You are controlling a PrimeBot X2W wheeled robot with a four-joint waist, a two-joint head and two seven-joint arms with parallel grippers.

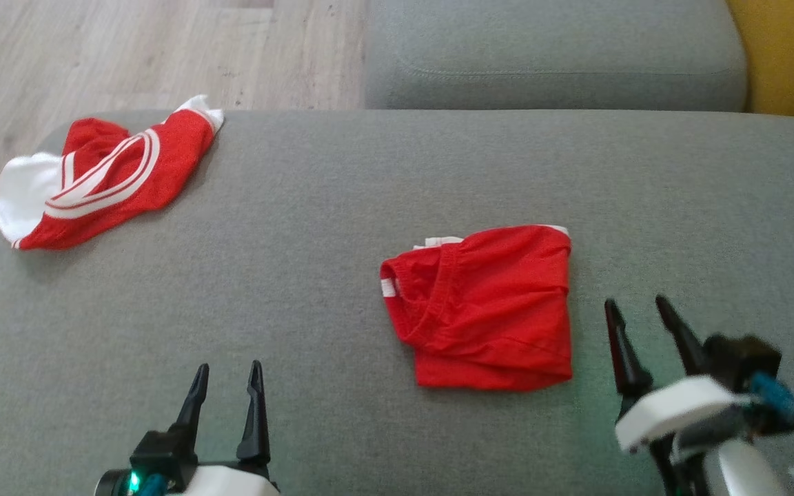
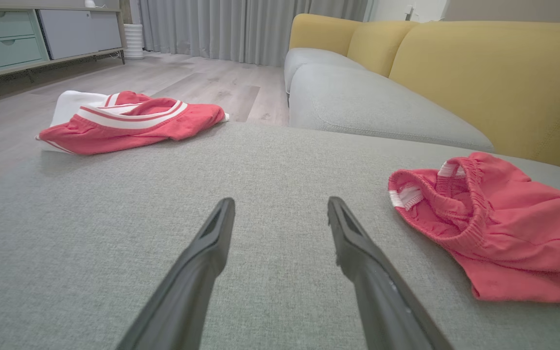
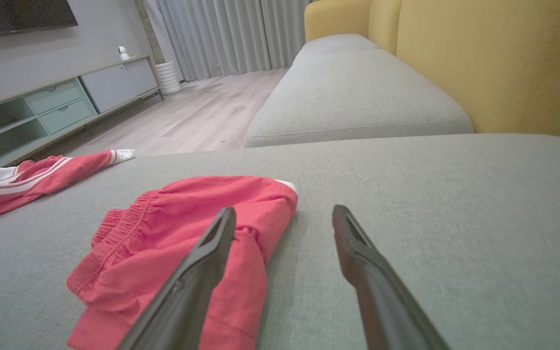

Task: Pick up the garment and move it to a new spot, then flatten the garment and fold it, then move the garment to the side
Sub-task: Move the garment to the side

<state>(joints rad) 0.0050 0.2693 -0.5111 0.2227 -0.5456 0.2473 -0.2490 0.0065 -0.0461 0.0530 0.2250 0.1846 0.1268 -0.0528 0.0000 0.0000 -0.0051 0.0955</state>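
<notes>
Now | grey cushion (image 1: pixel 342 207), wood floor (image 1: pixel 128 48) | garment (image 1: pixel 486 310) folded | left fingers (image 1: pixel 256 420), right fingers (image 1: pixel 626 358) spread, empty

The folded garment (image 2: pixel 503 243) runs past the left wrist view's right edge.

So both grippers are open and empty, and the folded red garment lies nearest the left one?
No: the head view shows the folded red garment nearest the right gripper. That and the left gripper are open and empty.
</notes>
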